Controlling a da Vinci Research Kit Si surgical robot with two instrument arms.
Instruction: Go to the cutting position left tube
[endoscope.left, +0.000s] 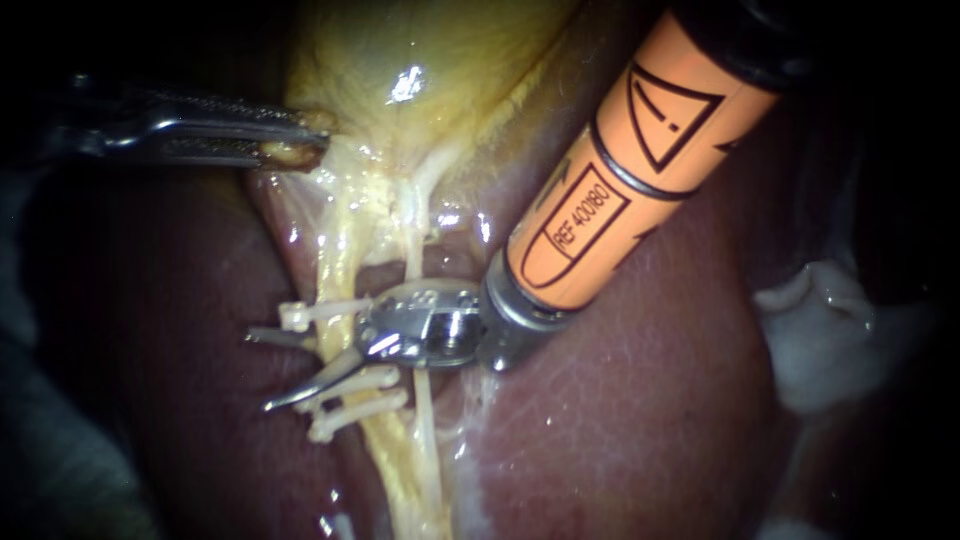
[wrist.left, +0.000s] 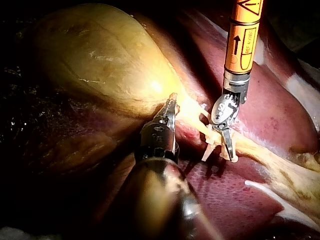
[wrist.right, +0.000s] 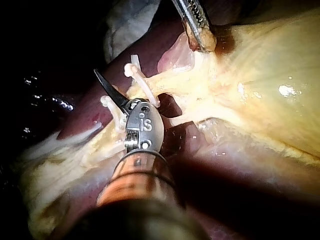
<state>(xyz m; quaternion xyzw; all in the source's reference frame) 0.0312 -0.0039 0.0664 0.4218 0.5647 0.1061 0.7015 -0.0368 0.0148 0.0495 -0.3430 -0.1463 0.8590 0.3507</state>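
Note:
My left instrument (endoscope.left: 300, 142) comes in from the left, its jaws shut on the yellow lower end of the gallbladder (endoscope.left: 420, 60). The left tube (endoscope.left: 340, 265) runs down from there with one white clip (endoscope.left: 310, 314) above and two clips (endoscope.left: 365, 381) below. My right instrument (endoscope.left: 258, 370), orange-shafted with two thin blades, stands open across the left tube between the upper clip and the lower pair. The thin right tube (endoscope.left: 413, 255) passes behind its metal wrist. In the right wrist view one dark blade (wrist.right: 109, 89) shows beside the clips.
Dark red liver (endoscope.left: 620, 400) lies under and around the tubes. A pale whitish mass (endoscope.left: 830, 330) sits at the right. In the left wrist view the gallbladder (wrist.left: 100, 55) bulges large beside my left instrument (wrist.left: 170, 107).

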